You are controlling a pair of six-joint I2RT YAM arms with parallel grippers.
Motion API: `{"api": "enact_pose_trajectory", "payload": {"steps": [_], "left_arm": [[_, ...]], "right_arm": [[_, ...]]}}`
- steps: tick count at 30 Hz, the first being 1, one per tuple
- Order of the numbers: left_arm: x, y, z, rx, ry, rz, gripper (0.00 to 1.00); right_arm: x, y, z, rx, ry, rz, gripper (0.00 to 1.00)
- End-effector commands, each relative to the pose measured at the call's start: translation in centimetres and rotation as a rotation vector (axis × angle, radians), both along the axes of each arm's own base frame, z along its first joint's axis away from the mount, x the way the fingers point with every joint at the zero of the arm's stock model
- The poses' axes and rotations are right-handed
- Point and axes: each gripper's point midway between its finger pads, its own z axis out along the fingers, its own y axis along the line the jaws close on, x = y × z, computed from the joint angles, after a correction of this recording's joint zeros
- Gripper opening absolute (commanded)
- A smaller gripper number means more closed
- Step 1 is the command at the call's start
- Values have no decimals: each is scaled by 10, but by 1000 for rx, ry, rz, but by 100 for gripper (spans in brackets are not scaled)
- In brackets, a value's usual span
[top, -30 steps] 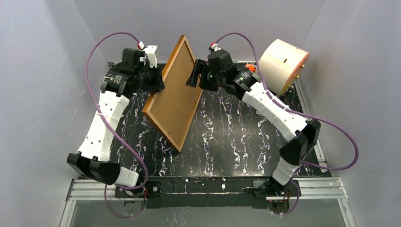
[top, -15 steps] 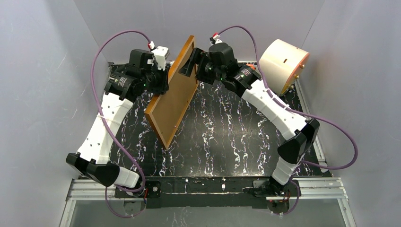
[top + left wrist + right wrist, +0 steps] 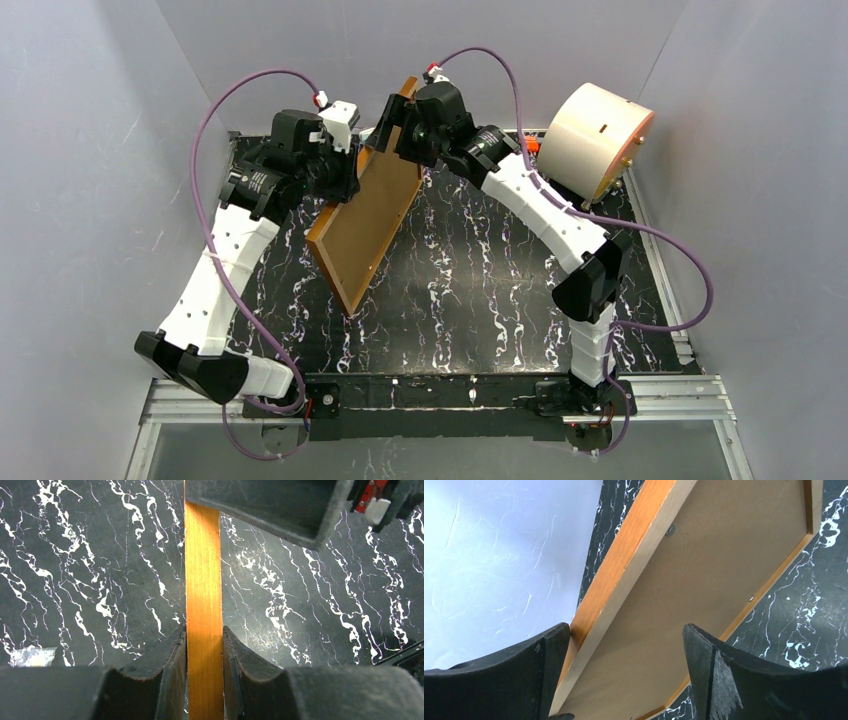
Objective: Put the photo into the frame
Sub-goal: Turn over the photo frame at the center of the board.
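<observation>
The frame is orange-brown wood and stands on edge, tilted, over the black marbled table, with its brown back panel facing right. My left gripper is shut on the frame's thin rail, with both fingers pressed flat against it. My right gripper is at the frame's far top end. Its jaws stand wide apart: the left finger is against the rail's outer side and the right finger is clear of the panel. The photo is not in view.
A large cream cylinder with an orange rim leans at the back right. A small crumpled clear scrap lies on the table below my left wrist. Grey walls enclose the back and both sides.
The frame has swung more upright. My right gripper has climbed to the frame's far top end. My left gripper kept its hold and moved slightly right.
</observation>
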Motion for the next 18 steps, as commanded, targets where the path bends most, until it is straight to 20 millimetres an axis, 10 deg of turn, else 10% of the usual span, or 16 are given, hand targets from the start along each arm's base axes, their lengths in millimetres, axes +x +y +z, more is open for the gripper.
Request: {"api": "enact_pose_trajectory", "payload": {"steps": [1,10,18], "left_arm": [[-12,-15,10,-72,-11,-70,10],[-14,-20,3,-97,17,-76,14],[-28,-39,18,-202,-10,-179,39]], "right_arm": [[15,-7,26,-17,-92,-36,91],[25,-1,6,-71,-112,-20,89],[26,-13,-4,-122,-100,-56,83]]}}
